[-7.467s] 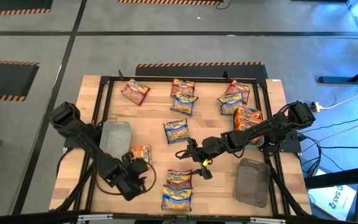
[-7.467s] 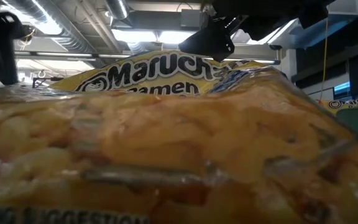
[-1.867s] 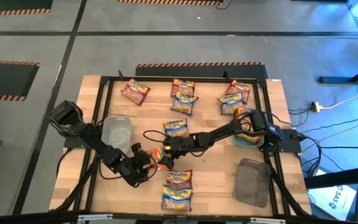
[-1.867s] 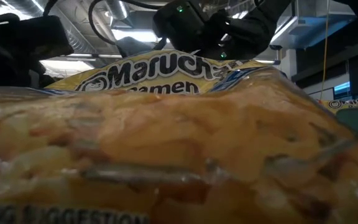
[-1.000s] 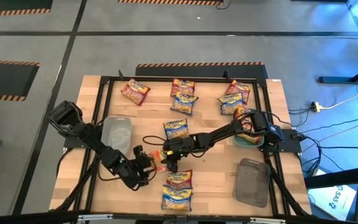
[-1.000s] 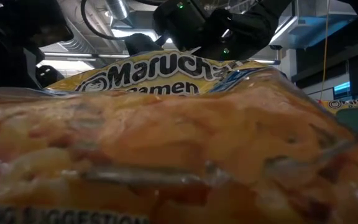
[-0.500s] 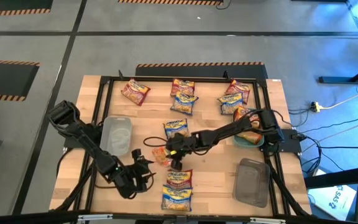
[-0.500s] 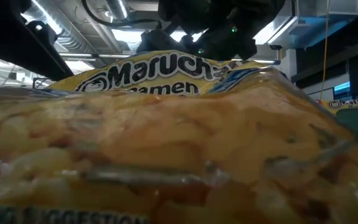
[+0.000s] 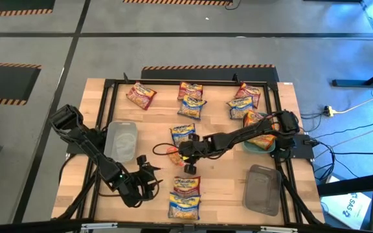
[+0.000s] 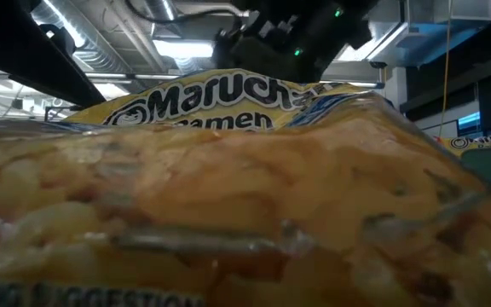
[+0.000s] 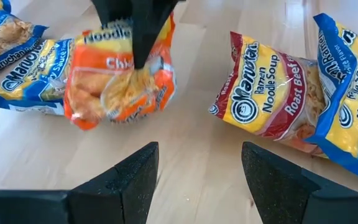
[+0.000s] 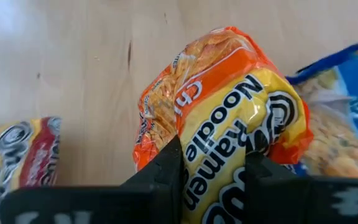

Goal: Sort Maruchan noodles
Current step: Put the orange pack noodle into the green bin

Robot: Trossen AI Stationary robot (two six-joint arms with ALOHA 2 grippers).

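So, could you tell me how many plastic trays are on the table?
3: a clear tray on the left, a teal tray by the right edge, and a grey tray at the lower right of the high view. None looks hidden.

Right claw (image 9: 175,153) clamped, arm stretched to table centre; left claw (image 11: 197,171) partly open, near front.

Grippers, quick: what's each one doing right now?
Left gripper: open, holding nothing.
Right gripper: closed on the orange noodle packet, above the table's middle.
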